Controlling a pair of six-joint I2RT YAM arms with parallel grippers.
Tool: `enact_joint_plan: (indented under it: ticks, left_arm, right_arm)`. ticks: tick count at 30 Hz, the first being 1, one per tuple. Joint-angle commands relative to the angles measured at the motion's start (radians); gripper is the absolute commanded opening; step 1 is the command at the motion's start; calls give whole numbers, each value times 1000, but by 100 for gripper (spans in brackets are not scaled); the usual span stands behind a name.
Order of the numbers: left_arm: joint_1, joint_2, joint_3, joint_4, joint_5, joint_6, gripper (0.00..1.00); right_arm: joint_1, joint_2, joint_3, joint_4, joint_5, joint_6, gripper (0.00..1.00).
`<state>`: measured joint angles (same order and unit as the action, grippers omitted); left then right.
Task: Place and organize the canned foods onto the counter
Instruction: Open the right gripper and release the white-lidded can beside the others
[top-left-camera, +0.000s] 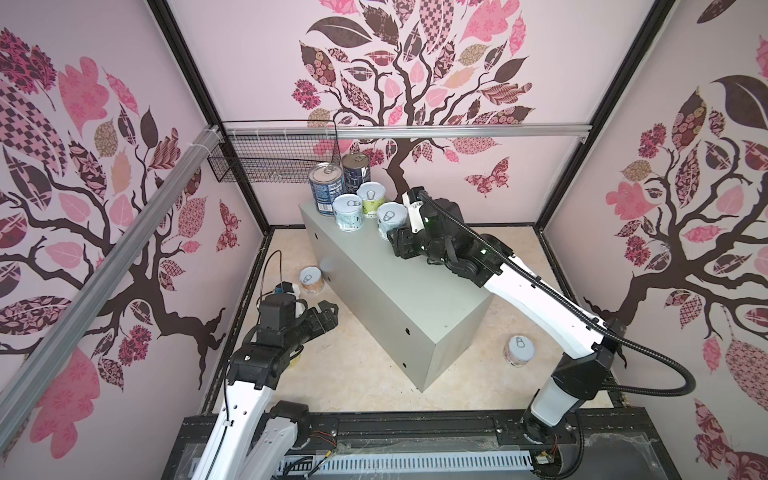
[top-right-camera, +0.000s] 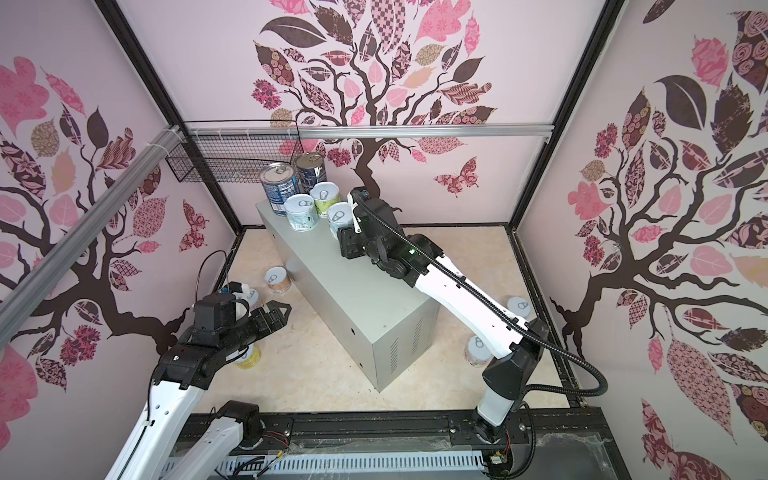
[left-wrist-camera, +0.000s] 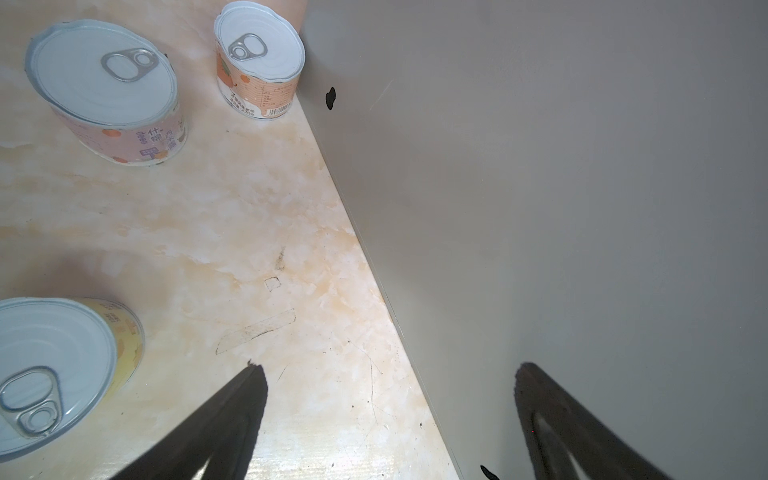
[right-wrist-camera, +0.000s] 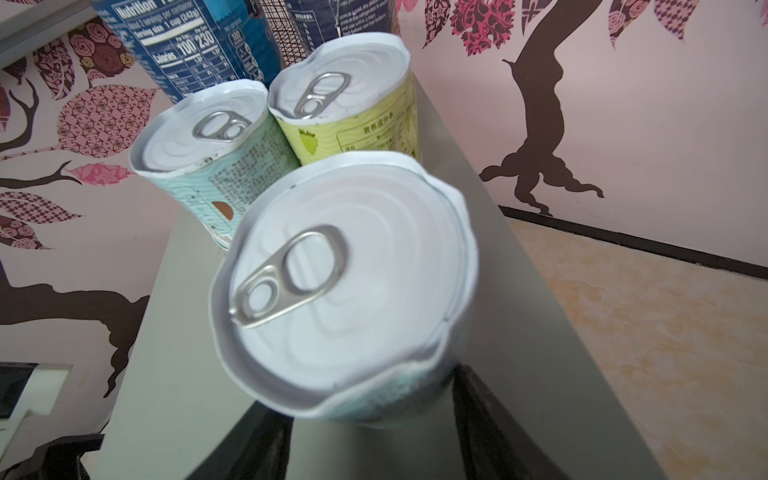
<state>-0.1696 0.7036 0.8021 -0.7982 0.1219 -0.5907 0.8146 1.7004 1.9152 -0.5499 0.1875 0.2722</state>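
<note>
The counter (top-left-camera: 399, 291) stands on the floor, running away from me. At its far end are two tall dark-blue cans (top-left-camera: 326, 187) (top-left-camera: 356, 170), a short teal can (top-left-camera: 349, 212) and a green one (top-left-camera: 371, 198). My right gripper (right-wrist-camera: 368, 390) is part open around another teal can (top-left-camera: 390, 218) that stands upright on the counter beside them. My left gripper (left-wrist-camera: 390, 370) hangs open and empty low beside the counter's side wall. On the floor near it are a peach can (left-wrist-camera: 259, 62), a pink can (left-wrist-camera: 108, 91) and a yellow can (left-wrist-camera: 54, 365).
Two more short cans (top-right-camera: 478, 349) (top-right-camera: 517, 306) stand on the floor right of the counter, partly behind my right arm. A black wire basket (top-left-camera: 270, 158) hangs on the back wall above the counter's far end. Patterned walls close in three sides.
</note>
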Motion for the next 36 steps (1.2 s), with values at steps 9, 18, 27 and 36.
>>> enact_joint_plan:
  ticks: [9,18,27,36]
  left_arm:
    - [3,3,-29,16,12,21,97]
    - [3,9,-30,19,10,21,97]
    - [5,20,-32,24,-5,19,97]
    - [5,27,-10,12,-36,17,97]
  right_arm:
    - [-26,81,98,-15,2,-4,63]
    - [-41,96,111,-17,-8,-8,65]
    - [-43,65,110,-28,-21,-14,73]
    - [-43,-13,96,-50,-33,-24,79]
